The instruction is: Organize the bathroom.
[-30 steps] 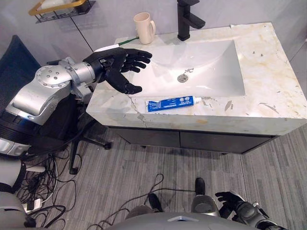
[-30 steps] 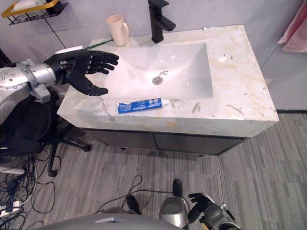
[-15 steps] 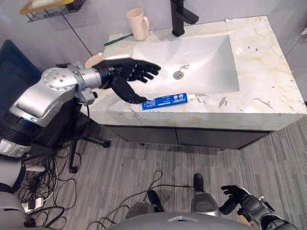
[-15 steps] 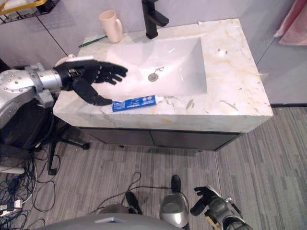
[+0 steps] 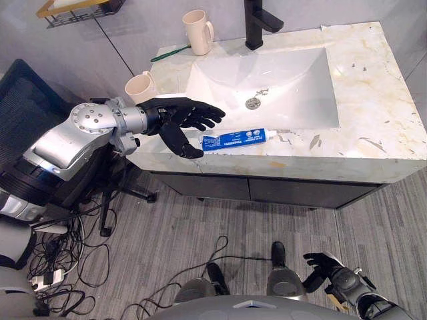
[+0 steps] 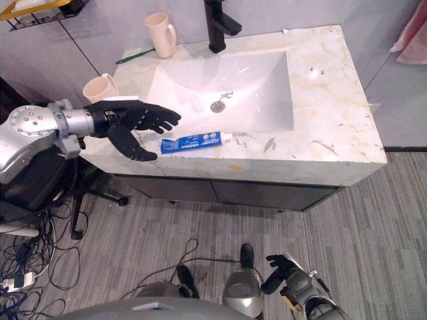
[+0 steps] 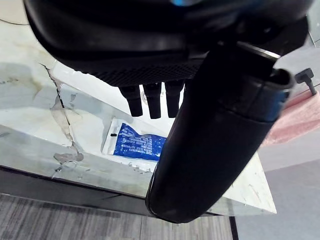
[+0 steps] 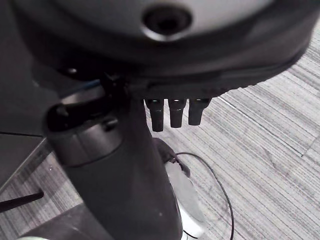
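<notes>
A blue and white toothpaste tube (image 5: 234, 139) lies flat on the marble counter's front strip (image 5: 320, 160), just before the white basin (image 5: 280, 87). My left hand (image 5: 175, 121) hovers open over the counter's front left corner, fingers spread toward the tube's left end, thumb hanging below; nothing is in it. In the left wrist view the tube (image 7: 137, 145) shows past the fingers (image 7: 152, 101), apart from them. A green toothbrush (image 5: 170, 53) lies at the back left beside a cream mug (image 5: 198, 31). A second cream mug (image 5: 141, 87) stands behind my left wrist. My right hand (image 5: 330, 277) hangs open low over the floor.
A black faucet (image 5: 259, 23) stands behind the basin. A wire shelf with a yellow rim (image 5: 77, 11) hangs on the wall at upper left. A dark office chair (image 5: 27, 107) and loose cables sit left of the vanity. Pink cloth (image 6: 415, 40) hangs at far right.
My left hand has moved lower, to the right and back toward me, closer to the tube's left end. The camera has shifted. The tube has not moved.
</notes>
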You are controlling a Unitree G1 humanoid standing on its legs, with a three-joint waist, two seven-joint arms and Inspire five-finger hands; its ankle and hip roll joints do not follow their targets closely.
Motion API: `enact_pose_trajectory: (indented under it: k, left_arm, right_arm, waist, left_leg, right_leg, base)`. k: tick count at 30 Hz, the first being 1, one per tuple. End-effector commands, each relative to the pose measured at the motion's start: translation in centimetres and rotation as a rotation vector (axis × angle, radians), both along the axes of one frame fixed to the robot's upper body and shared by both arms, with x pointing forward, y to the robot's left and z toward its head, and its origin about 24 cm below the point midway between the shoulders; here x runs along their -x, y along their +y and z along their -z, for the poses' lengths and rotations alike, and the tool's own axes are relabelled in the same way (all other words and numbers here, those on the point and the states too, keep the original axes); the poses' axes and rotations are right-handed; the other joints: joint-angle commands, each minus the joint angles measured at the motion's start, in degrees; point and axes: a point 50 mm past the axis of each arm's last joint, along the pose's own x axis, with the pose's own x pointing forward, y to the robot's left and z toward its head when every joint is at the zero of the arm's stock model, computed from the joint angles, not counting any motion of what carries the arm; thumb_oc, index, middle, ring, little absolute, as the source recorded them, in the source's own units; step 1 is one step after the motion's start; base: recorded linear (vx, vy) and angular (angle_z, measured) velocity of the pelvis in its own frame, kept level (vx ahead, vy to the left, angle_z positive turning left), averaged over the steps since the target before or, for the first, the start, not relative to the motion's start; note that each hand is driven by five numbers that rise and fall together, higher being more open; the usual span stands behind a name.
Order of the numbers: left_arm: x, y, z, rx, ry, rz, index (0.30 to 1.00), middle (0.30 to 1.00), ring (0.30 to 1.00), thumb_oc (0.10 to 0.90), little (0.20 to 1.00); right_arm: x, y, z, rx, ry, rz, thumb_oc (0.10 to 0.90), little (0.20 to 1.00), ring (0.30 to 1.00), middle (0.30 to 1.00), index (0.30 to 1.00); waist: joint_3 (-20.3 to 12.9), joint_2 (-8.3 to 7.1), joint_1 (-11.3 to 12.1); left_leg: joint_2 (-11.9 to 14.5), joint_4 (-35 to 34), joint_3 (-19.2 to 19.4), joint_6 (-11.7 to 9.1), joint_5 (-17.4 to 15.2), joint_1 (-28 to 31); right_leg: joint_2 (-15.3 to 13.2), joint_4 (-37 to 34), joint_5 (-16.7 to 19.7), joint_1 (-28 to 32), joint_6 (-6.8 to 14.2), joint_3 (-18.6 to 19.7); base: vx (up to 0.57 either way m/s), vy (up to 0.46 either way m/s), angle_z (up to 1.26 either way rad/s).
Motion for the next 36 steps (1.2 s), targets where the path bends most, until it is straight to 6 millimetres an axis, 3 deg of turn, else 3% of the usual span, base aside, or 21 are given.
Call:
enact_pose_trajectory:
  k: [1,12,24,36]
  left_arm:
    - [0.2,1.0,-5.4,0.040,-0.280,-0.043,0.900,0.900,0.900,0.800,0.900]
    - [0.8,0.3,-5.6,0.062,-0.365,-0.045,0.900,0.900,0.900,0.800,0.900]
    - [0.9,-0.9,-7.0,0.055,-0.449,-0.031,0.900,0.900,0.900,0.800,0.900]
    - [0.7,-2.1,-6.7,0.006,-0.448,0.011,0.900,0.900,0.900,0.800,0.900]
  right_arm:
    - [-0.2,-0.7,-0.5,0.018,-0.027,-0.017,0.800,0.900,0.900,0.900,0.900]
    - [-1.8,-1.5,-1.8,0.038,-0.127,-0.054,0.800,0.900,0.900,0.900,0.900]
    - [-3.8,-1.4,-3.0,0.034,-0.214,-0.068,0.800,0.900,0.900,0.900,0.900]
    - [-5.7,-1.1,-4.0,0.034,-0.290,-0.056,0.800,0.900,0.900,0.900,0.900]
  waist:
    - [-2.0,-2.10,-0.1]
    - [0.1,-0.03,-1.2]
    - [2.2,0.01,-2.2]
    - [4.1,0.09,-2.6]
  left_leg:
    - [0.0,11.6,-1.8,-2.1,-0.2,-3.3]
    - [-0.5,11.4,-2.4,-2.0,-0.1,-4.9]
    - [0.4,11.7,-2.1,-2.4,0.7,-6.3]
    - [0.4,13.2,-2.7,-2.5,0.7,-7.2]
  right_leg:
    - [0.3,-1.1,-3.8,1.5,0.7,-2.0]
    - [-0.4,-0.4,-3.8,-1.2,0.3,-1.0]
    - [-0.4,1.5,-4.1,-4.7,-0.2,-0.9]
    - [-0.7,3.0,-4.5,-6.1,-0.7,-0.6]
  base:
    - [0.00,0.004,-0.03]
    - [-0.01,0.014,-0.02]
    - [-0.01,-0.003,0.00]
    - [0.00,0.000,0.01]
